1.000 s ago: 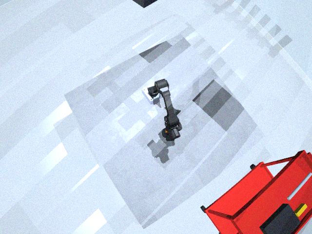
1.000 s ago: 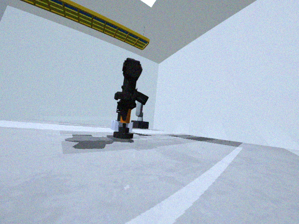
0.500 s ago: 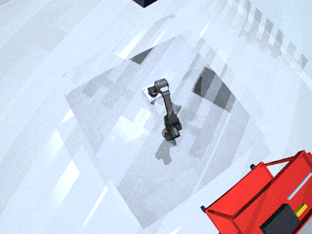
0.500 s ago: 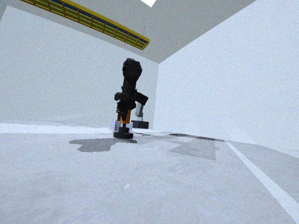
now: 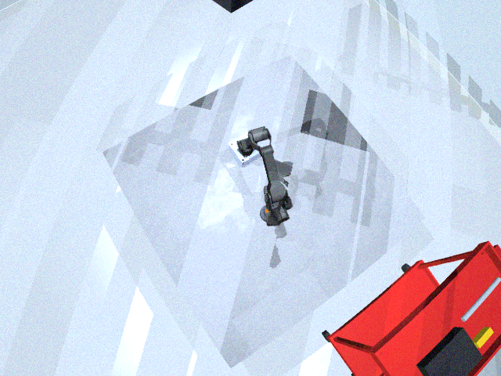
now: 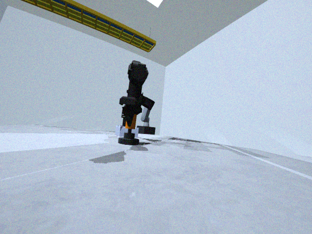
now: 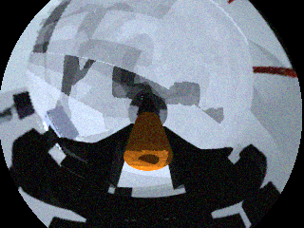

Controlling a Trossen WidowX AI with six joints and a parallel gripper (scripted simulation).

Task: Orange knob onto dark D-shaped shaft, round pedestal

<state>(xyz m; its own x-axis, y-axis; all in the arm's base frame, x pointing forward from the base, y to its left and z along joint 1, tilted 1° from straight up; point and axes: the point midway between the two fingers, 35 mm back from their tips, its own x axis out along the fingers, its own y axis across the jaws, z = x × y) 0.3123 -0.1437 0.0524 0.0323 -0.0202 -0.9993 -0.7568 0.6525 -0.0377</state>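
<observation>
The orange knob (image 5: pixel 266 211) (image 6: pixel 133 122) (image 7: pixel 148 138) is held upright or nearly so between the fingers of my gripper (image 6: pixel 129 123) (image 7: pixel 147 127), which is shut on it. The round dark pedestal (image 6: pixel 128 141) (image 7: pixel 162 113) (image 5: pixel 263 214) stands directly below. The exterior view shows a short length of the dark shaft (image 6: pixel 129 130) between the knob's lower edge and the pedestal's raised middle. The knob is well above the pedestal's base. Whether the shaft's tip is inside the hole cannot be told; the hole's underside and the shaft's flat side are hidden.
The white base block (image 5: pixel 243 160) (image 7: pixel 63 123) of the arm lies behind the pedestal. A red cart (image 5: pixel 388 307) with a black box (image 5: pixel 451 356) is at the lower right of the top view. A yellow overhead beam (image 6: pixel 108 26) hangs high up. Shadows and glare cross the floor.
</observation>
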